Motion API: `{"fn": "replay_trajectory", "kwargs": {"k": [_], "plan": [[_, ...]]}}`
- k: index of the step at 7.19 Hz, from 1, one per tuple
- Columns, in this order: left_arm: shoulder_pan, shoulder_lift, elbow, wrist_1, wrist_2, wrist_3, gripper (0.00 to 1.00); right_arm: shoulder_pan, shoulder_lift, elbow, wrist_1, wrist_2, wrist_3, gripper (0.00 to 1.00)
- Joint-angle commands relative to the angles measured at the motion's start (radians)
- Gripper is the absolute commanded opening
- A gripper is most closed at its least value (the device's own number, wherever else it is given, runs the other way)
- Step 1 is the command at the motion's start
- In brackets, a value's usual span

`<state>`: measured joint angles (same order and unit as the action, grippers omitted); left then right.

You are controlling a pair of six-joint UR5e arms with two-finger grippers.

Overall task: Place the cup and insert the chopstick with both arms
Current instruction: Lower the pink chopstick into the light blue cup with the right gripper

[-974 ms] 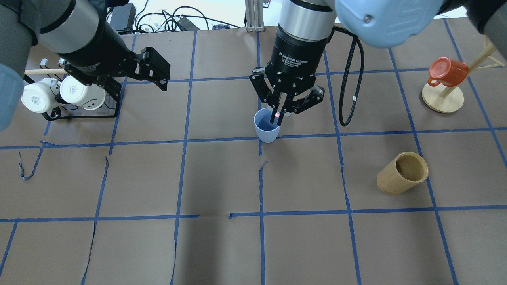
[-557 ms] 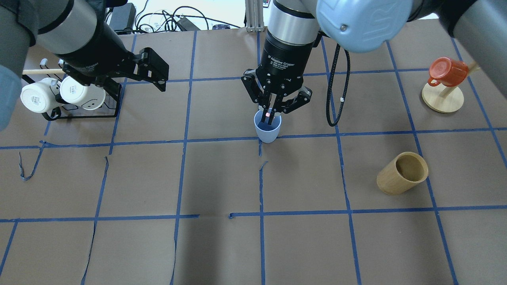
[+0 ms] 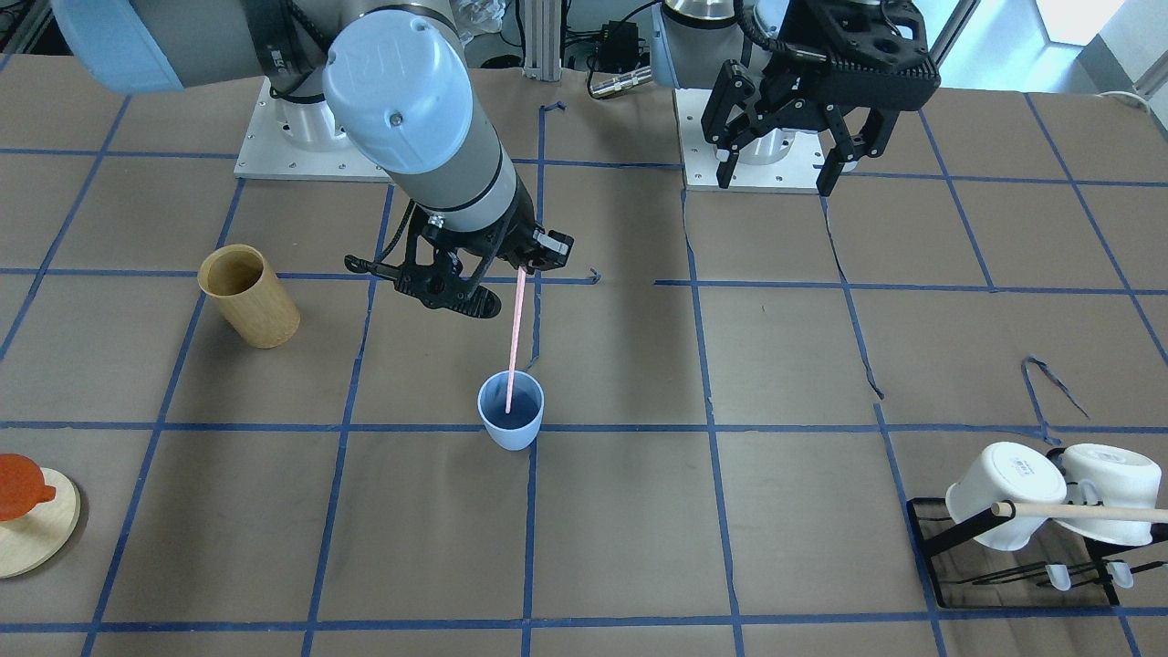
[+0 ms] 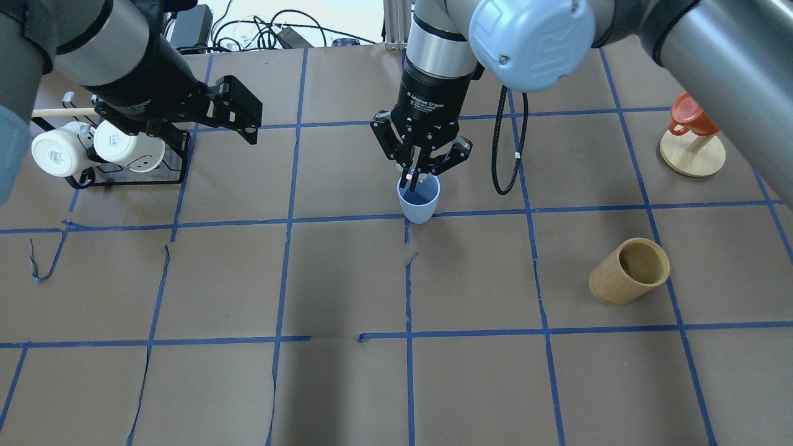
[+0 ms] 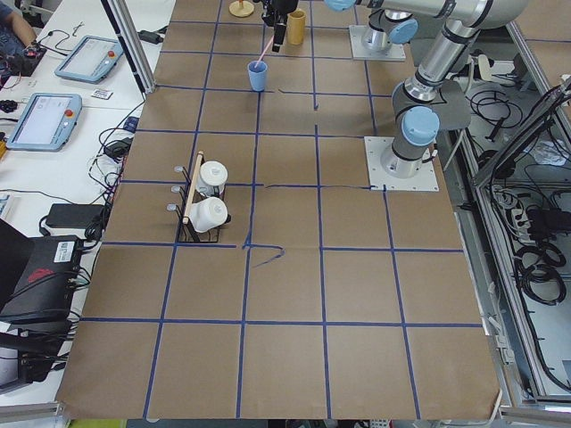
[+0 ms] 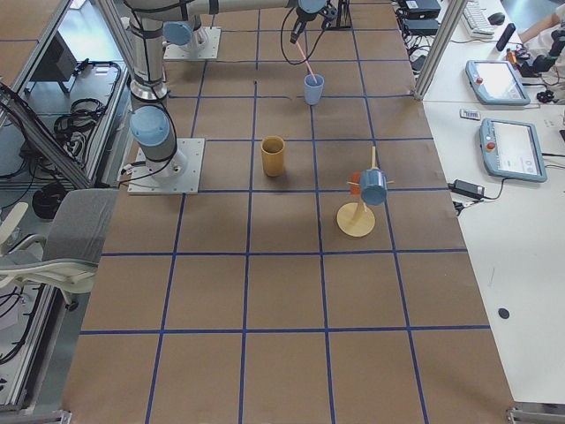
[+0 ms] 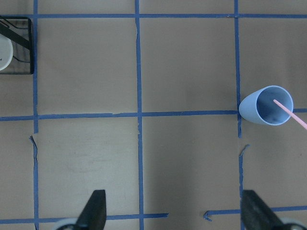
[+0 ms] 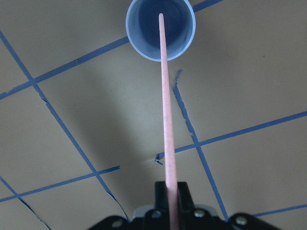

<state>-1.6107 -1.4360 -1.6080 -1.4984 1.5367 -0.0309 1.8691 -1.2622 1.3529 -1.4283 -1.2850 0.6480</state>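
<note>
The light blue cup (image 4: 419, 201) stands upright on the brown table near its middle; it also shows in the front view (image 3: 511, 412) and the left wrist view (image 7: 266, 105). My right gripper (image 4: 414, 176) is shut on the upper end of the pink chopstick (image 3: 516, 328) and holds it above the cup. The chopstick slants down and its lower end is inside the cup (image 8: 160, 28), as the right wrist view shows along the stick (image 8: 165, 110). My left gripper (image 3: 776, 178) is open and empty, raised well to the cup's left (image 4: 248, 121).
A tan bamboo cup (image 4: 629, 271) stands at the front right. A black rack (image 4: 127, 176) with two white mugs and a wooden rod (image 3: 1077, 511) is at the far left. A red mug (image 4: 691, 114) hangs on a wooden stand at the far right.
My right gripper has moved left with the chopstick, from over the cup's right rim to over its back left rim. The left arm has barely moved.
</note>
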Motion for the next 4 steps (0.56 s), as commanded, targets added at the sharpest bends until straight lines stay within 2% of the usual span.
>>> {"fn": "replay_trajectory", "kwargs": {"k": [1,3,4], "plan": [[0.002,0.003,0.022,-0.098,0.025,-0.012,1.0,0.011,0.012,0.047,-0.038,0.0,0.007,0.0],[0.002,-0.003,0.028,-0.102,0.02,-0.027,1.0,0.013,0.015,0.061,-0.092,0.0,0.01,0.0],[0.002,0.0,0.022,-0.1,0.022,-0.027,1.0,0.013,0.017,0.063,-0.093,-0.01,0.001,0.07]]}}
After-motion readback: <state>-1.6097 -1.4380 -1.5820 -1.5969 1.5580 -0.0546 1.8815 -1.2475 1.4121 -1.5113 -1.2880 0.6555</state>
